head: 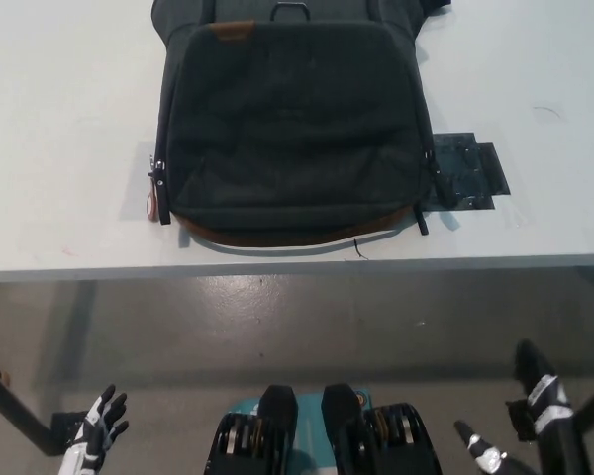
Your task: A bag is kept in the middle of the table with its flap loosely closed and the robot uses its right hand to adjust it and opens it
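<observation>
Dark grey woven fabric, soft and slack-looking: the bag point(292, 124) lies flat on the white table point(59, 148), centred left to right, its near end close to the table's front edge and its far end cut off by the top of the frame. Brown trim runs along the near edge; a small brown patch point(233, 32) sits near the far end, beside a metal loop point(290, 10). A zipper pull point(156, 193) hangs at the near left corner.

Judgement: cloth will fold and drag rather than lift as one piece; probably light if empty, contents unknown. The flap's free edge cannot be made out for certain. The brown-trimmed near edge looks the likeliest place to pinch.

Black patch of tape point(465, 168) lies on the table just right of the bag.

Right hand point(535, 401) raised to about table level, fingers spread, holding nothing. Left hand point(99, 426) rests at lower left, fingers apart, empty.
</observation>
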`<state>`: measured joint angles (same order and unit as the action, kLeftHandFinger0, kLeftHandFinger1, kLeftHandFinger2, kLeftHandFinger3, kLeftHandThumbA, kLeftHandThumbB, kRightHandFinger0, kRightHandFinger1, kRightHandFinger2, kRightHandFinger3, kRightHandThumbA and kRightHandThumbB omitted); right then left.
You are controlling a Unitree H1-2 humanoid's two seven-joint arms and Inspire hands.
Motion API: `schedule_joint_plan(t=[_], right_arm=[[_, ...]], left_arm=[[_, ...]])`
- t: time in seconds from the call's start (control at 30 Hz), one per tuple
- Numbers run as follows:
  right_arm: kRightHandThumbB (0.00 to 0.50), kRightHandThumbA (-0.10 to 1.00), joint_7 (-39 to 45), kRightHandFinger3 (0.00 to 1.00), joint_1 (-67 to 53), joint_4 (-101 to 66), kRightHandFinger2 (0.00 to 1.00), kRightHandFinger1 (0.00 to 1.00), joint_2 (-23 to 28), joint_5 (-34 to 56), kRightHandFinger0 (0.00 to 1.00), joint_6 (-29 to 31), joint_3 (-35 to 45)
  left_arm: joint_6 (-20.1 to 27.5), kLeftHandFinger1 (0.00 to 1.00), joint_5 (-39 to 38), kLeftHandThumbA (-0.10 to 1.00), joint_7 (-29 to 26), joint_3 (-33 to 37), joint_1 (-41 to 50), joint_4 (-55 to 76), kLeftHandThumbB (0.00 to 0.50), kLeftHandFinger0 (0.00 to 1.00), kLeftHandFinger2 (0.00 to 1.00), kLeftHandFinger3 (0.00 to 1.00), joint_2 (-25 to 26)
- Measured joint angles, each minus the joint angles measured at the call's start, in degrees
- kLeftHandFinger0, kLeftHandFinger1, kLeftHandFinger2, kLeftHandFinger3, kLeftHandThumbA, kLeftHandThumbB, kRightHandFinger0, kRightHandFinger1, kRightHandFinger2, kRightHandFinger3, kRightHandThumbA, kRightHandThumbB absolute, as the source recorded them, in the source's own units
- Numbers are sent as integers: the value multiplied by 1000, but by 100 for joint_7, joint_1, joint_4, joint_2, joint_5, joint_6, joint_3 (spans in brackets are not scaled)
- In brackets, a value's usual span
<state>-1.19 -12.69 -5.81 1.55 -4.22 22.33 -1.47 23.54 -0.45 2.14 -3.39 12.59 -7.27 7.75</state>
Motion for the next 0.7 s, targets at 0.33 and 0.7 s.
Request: schedule_joint_plan(t=[0.33, 0.7], right_arm=[[252, 1000, 63, 1000, 1158, -1210, 1000, 1000, 519, -3, 1000, -525, 264], [302, 970, 195, 1000, 3247, -1184, 1000, 1000, 916, -39, 1000, -1853, 353]], left_arm=[[78, 1000, -6, 1000, 143, 62, 260, 733, 378, 1000, 1000, 1000, 29], [86, 1000, 3, 1000, 207, 132, 151, 760, 385, 1000, 1000, 1000, 26]])
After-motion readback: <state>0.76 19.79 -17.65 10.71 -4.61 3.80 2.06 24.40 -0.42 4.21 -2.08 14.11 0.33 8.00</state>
